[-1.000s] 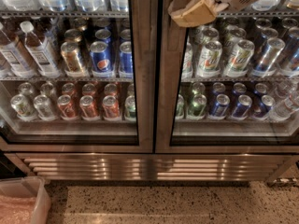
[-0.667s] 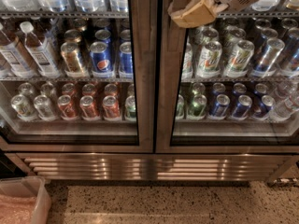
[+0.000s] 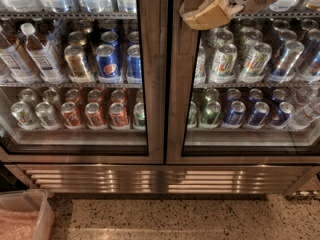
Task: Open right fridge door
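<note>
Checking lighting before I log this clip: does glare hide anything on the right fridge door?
Camera view: little glare on the right fridge door, and the cans show through; bright streaks on the steel grille below; the gripper is at the top, in front of that door's frame.

One camera, high and close, looking down at the right fridge door (image 3: 178,124) and floor (image 3: 175,219); gripper (image 3: 206,13) up top.

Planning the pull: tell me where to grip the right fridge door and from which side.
Grip the right door by its upright handle bar, beside the seam with the left door; it shows at the top. Come from the front, hooking behind the bar, since it probably swings from its right edge. The gripper is at that bar.
</note>
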